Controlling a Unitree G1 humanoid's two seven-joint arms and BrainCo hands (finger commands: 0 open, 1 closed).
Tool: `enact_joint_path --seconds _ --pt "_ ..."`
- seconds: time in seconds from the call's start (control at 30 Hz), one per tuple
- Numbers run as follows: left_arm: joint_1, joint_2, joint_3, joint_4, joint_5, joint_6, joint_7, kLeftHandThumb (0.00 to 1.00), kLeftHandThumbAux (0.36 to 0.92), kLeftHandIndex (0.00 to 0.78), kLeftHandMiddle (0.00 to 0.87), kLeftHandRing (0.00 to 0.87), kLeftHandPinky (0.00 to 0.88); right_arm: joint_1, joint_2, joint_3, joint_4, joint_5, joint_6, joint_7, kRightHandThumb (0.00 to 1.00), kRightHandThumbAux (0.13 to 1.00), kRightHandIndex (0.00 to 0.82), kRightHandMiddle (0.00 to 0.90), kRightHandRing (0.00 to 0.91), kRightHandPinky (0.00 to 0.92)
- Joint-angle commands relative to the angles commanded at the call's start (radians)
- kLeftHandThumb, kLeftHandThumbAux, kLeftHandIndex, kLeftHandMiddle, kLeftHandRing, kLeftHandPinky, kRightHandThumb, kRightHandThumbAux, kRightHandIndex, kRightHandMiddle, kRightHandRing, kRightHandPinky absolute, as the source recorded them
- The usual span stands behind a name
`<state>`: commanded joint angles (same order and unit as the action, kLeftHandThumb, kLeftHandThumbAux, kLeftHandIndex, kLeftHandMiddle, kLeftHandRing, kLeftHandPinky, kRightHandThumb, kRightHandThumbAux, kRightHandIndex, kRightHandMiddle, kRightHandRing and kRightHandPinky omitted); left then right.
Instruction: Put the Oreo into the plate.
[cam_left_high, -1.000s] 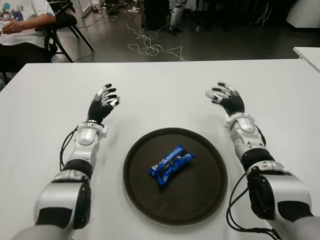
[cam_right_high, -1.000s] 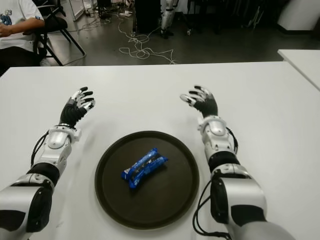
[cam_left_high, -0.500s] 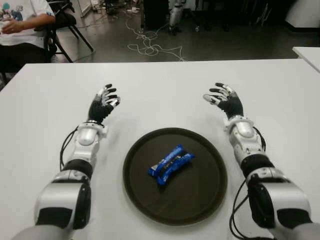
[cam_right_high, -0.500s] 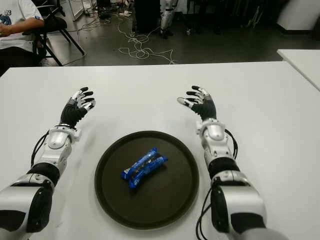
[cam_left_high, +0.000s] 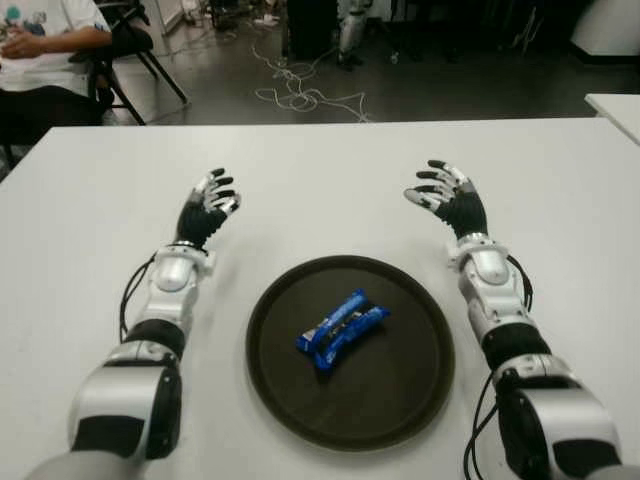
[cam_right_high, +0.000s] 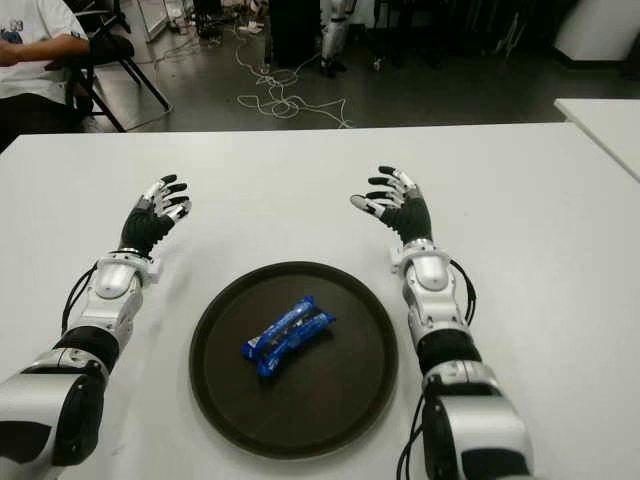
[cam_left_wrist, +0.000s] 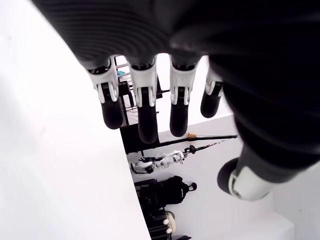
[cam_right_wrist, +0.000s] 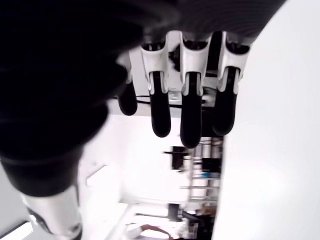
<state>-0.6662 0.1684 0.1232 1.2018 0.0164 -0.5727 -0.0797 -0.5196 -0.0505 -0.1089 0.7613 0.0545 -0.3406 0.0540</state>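
A blue Oreo pack (cam_left_high: 342, 328) lies slantwise in the middle of a round dark brown plate (cam_left_high: 400, 400) on the white table (cam_left_high: 320, 180). My right hand (cam_left_high: 447, 198) is beyond the plate's far right rim, fingers spread and empty; its wrist view shows straight fingers (cam_right_wrist: 189, 115) with nothing in them. My left hand (cam_left_high: 207, 207) shows to the left of the plate, over the table, also spread and empty, as its fingers (cam_left_wrist: 145, 105) confirm in the left wrist view.
A seated person (cam_left_high: 40, 50) is at the far left beyond the table edge, next to a black chair (cam_left_high: 135, 50). Cables (cam_left_high: 300, 95) trail on the dark floor behind. Another white table corner (cam_left_high: 615, 105) shows at the far right.
My right hand has drifted slightly left and farther from me, its forearm now lying straighter beside the plate. The left hand, the Oreo pack and the plate stayed where they were.
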Motion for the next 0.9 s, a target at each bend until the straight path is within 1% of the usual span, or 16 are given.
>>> enact_joint_path --seconds 0.07,0.13,0.3,0.4,0.57,0.73,0.83,0.9 --pt "0.016 -0.008 0.008 -0.033 -0.018 -0.016 -0.022 0.138 0.660 0.087 0.172 0.156 0.142 0.043 0.003 0.004 -0.068 0.003 0.012 0.005 0.000 0.753 0.226 0.314 0.350 0.402" --pt "0.023 -0.010 0.011 -0.048 -0.025 -0.019 -0.032 0.128 0.658 0.085 0.169 0.153 0.137 0.063 0.006 0.006 -0.106 0.003 0.027 0.006 0.000 0.746 0.223 0.311 0.350 0.401" --pt "0.051 -0.017 0.021 -0.124 -0.057 -0.021 -0.070 0.113 0.655 0.078 0.164 0.149 0.139 0.128 0.016 0.012 -0.225 0.005 0.067 -0.002 0.000 0.735 0.220 0.307 0.346 0.395" --pt "0.063 -0.022 0.025 -0.157 -0.072 -0.014 -0.082 0.112 0.657 0.076 0.163 0.150 0.144 0.155 0.019 0.015 -0.275 0.002 0.091 -0.009 0.000 0.734 0.221 0.306 0.343 0.393" --pt "0.083 -0.030 0.027 -0.210 -0.090 -0.002 -0.089 0.102 0.663 0.086 0.175 0.160 0.171 0.192 0.020 0.019 -0.335 -0.001 0.127 -0.017 0.000 0.741 0.220 0.305 0.341 0.403" --pt "0.121 -0.037 0.023 -0.291 -0.100 0.013 -0.089 0.101 0.679 0.102 0.189 0.173 0.188 0.212 0.019 0.022 -0.371 -0.003 0.163 -0.025 0.000 0.740 0.213 0.303 0.339 0.402" --pt "0.163 -0.043 0.018 -0.366 -0.106 0.034 -0.091 0.108 0.699 0.114 0.200 0.181 0.201 0.221 0.018 0.022 -0.384 -0.003 0.176 -0.028 0.000 0.743 0.215 0.303 0.339 0.402" --pt "0.210 -0.051 0.015 -0.433 -0.115 0.051 -0.098 0.110 0.709 0.119 0.204 0.185 0.204 0.226 0.020 0.021 -0.385 -0.003 0.172 -0.031 0.000 0.743 0.215 0.303 0.339 0.403"
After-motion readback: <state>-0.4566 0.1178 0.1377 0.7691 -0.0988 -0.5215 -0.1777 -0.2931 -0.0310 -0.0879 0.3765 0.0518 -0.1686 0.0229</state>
